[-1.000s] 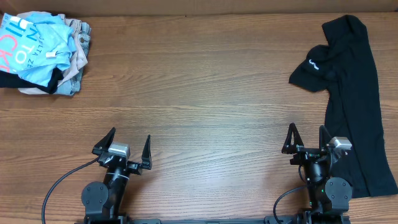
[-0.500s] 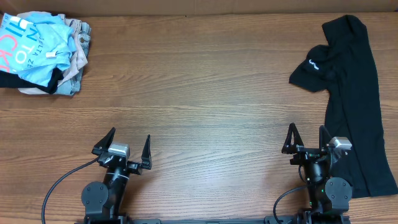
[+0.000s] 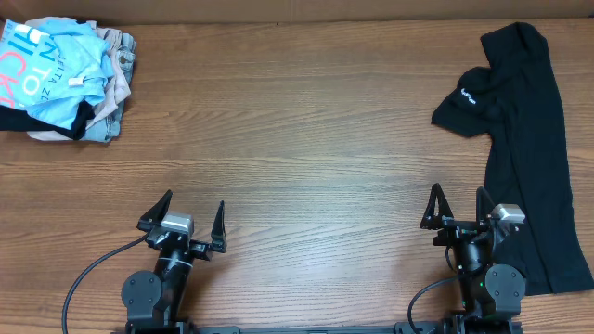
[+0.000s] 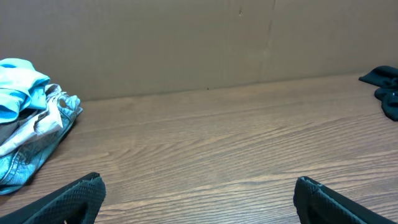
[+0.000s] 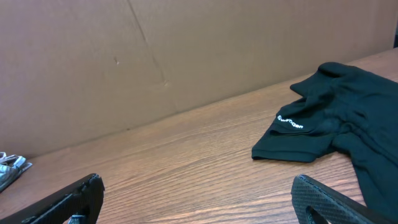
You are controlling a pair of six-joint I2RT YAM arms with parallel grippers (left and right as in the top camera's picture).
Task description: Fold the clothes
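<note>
A light blue T-shirt [image 3: 51,70] with white and red lettering lies crumpled on a pile of clothes at the far left corner; it also shows in the left wrist view [image 4: 15,87]. A black shirt [image 3: 529,139] with a small white logo lies stretched along the right side, also in the right wrist view [image 5: 336,124]. My left gripper [image 3: 183,218] is open and empty near the front edge, far from the pile. My right gripper [image 3: 459,209] is open and empty, just left of the black shirt's lower part.
Under the blue T-shirt lie jeans and a beige garment [image 3: 107,93], jeans also in the left wrist view [image 4: 37,143]. A cardboard wall [image 4: 199,43] runs along the back of the wooden table [image 3: 297,139].
</note>
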